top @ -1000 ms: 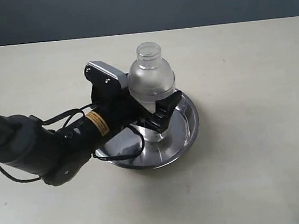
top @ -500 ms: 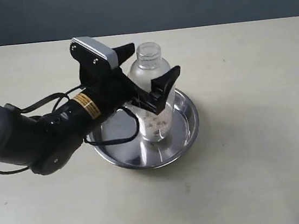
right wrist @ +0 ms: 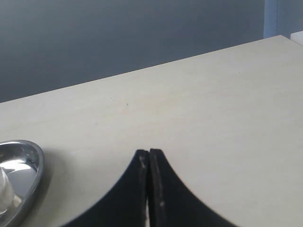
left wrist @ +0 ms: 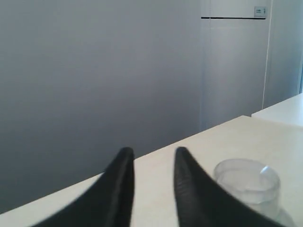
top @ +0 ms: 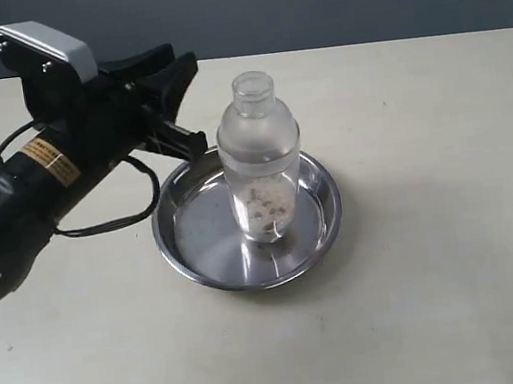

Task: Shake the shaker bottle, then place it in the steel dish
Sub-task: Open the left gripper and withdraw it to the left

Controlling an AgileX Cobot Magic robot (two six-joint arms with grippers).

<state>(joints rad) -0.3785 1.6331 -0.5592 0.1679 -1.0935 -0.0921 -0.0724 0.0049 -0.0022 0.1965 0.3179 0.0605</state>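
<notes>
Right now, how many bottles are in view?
1. The clear frosted plastic shaker bottle stands upright inside the round shiny steel dish; the left wrist view also catches its top. Nothing seems to hide another.

Soft, even light casts faint shadows; the steel dish (top: 196, 232) glints; wrist views look slightly soft.

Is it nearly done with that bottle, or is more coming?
Looks done: the shaker bottle stands upright in the steel dish. Nothing is in hand: the left end effector is open, apart from it; the right end effector is shut, empty. Left: probably just parking.
</notes>
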